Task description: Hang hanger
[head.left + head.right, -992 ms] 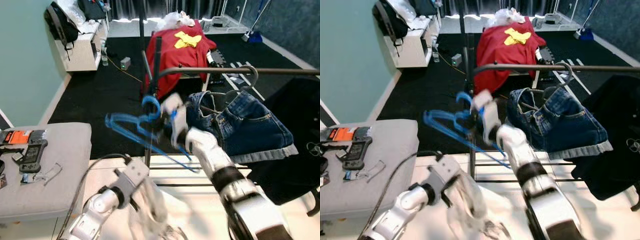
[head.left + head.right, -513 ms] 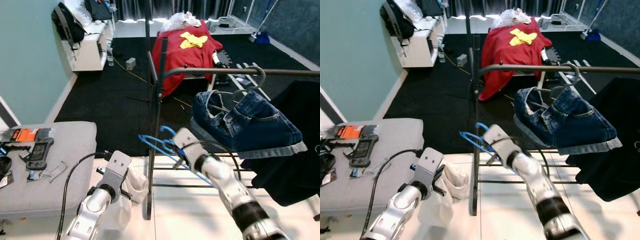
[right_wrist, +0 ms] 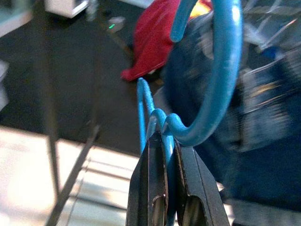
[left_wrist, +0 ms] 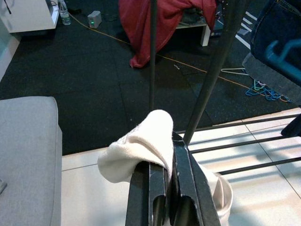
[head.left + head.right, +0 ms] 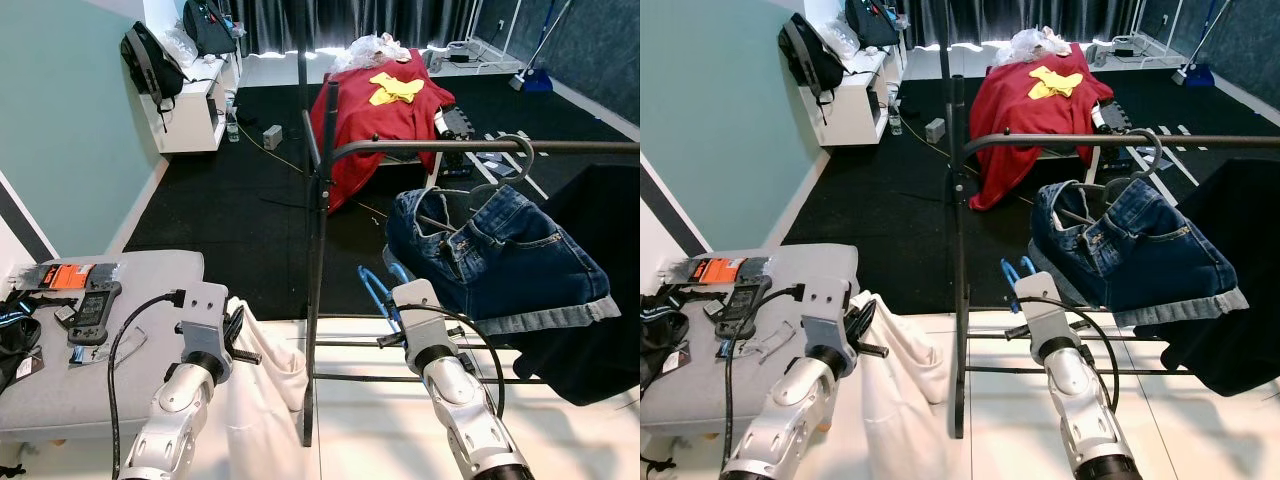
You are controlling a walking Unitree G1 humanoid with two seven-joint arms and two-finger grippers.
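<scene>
Blue hanger held low beside the clothes rack

Head views: right tool (image 5: 392,296) holds the blue hanger (image 5: 377,289) below the rack bar (image 5: 480,147), near the hung jeans (image 5: 500,255). Left wrist view: left tool (image 4: 170,155) clamped on a white cloth (image 4: 141,141). Right wrist view: fingers (image 3: 151,174) pinch the hanger's neck.

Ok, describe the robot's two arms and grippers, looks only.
Both arms are silver-white jointed tubes with black bands. The left arm ends in a boxy silver wrist block, with a black cable looping off it. The right arm also carries a black cable loop. Each gripper has two long black fingers.
</scene>
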